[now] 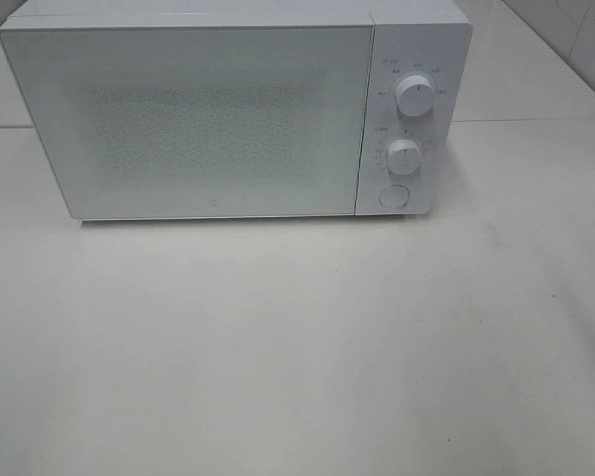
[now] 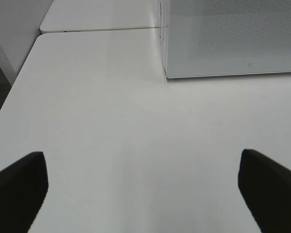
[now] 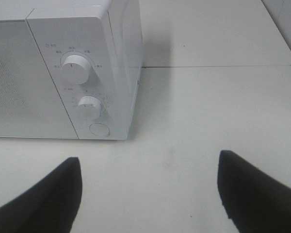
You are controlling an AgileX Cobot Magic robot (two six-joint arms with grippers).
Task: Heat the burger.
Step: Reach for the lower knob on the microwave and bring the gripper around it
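Hovering spread and empty, the left fingers (image 2: 19,187) and right fingers (image 3: 254,191) face a shut microwave (image 1: 188,119); with no burger in view, starting it empty seems the risk.

High camera looks down at the microwave (image 1: 188,119); wrist views (low, nearer) share its front.

White microwave (image 1: 188,119) on white table (image 1: 297,347)

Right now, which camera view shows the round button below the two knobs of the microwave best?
The right wrist view: the button is close, large and unobstructed below the lower knob. The exterior high view shows it too, but smaller. The left wrist view shows the microwave's door, not the button.
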